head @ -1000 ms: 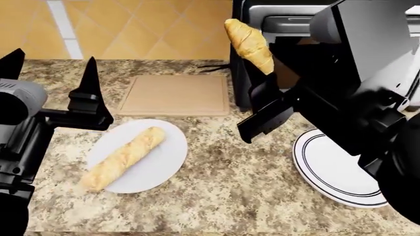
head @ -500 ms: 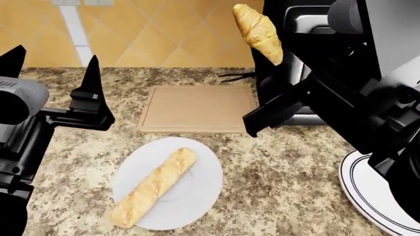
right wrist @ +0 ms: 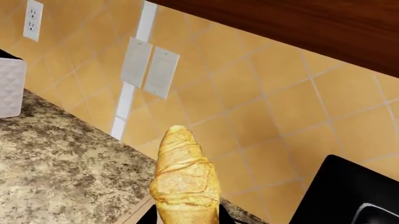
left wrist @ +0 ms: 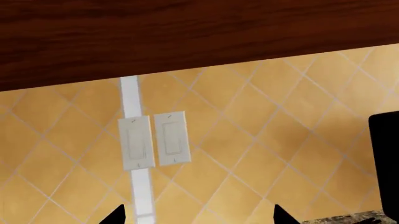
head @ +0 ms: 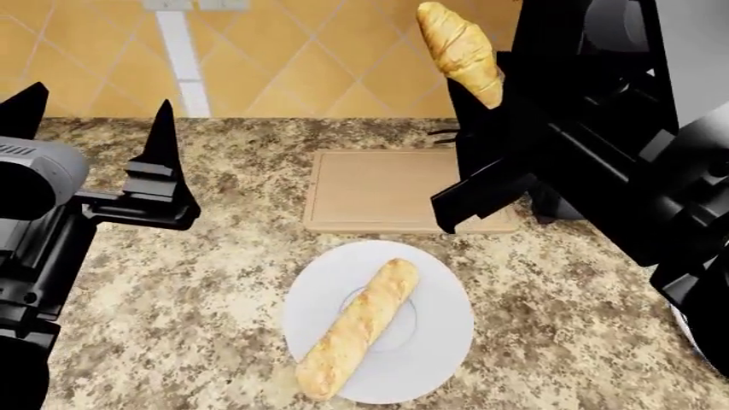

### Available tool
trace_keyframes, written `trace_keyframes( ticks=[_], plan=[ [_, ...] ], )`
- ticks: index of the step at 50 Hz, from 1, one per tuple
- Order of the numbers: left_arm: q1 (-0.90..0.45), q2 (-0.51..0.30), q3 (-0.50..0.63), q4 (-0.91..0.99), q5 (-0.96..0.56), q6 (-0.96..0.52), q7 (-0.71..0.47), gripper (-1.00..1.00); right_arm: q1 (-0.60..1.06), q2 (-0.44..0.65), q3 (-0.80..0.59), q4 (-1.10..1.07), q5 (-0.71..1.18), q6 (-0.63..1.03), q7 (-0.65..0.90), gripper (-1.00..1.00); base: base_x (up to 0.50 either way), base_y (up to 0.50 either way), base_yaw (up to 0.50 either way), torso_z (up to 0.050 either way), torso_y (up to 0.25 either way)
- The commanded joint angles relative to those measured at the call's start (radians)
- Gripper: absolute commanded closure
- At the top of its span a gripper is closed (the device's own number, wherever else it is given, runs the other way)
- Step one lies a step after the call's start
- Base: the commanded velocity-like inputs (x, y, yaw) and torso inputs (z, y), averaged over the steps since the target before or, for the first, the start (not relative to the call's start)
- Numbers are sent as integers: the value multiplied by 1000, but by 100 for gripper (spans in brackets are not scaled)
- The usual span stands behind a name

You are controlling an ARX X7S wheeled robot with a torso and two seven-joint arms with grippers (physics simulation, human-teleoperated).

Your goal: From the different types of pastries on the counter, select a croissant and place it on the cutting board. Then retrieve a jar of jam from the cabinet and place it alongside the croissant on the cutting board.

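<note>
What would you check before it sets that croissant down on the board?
1. Croissant held by the right gripper: ok.
2. Board top bare: ok.
3. Croissant over the board: ok, it appears over the right half.
4. Baguette on its plate, off the board: ok.
5. Left gripper open, away from the board: ok.
6. Height above the board: cannot tell.
</note>
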Motion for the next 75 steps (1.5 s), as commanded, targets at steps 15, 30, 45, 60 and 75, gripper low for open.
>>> trace_keyframes(
  ticks=[15, 30, 45, 60, 75],
  plan=[
    [8, -19, 3, -6, -16, 16, -15, -100, 1, 17, -3, 0, -13, -3, 2, 100, 63, 128, 0, 0, 1],
    [-97, -39, -22, -25, -130, -100, -44, -100, 43, 19, -24, 43, 58, -8, 12, 100, 116, 11, 0, 0, 0],
    [-148, -74, -28, -48, -207, -149, -31, -100, 35, 15, -44, 60, 47, 0, -6, 100, 0, 0, 0, 45, 0],
    [-161, -83, -35, -50, -243, -172, -61, -100, 37, 12, -68, 60, 55, 11, -12, 100, 189, 20, 0, 33, 0],
    [-147, -88, -37, -45, -261, -161, -76, -100, 30, -30, -98, 102, 51, -3, -19, 100, 55, 6, 0, 0, 0]
  ],
)
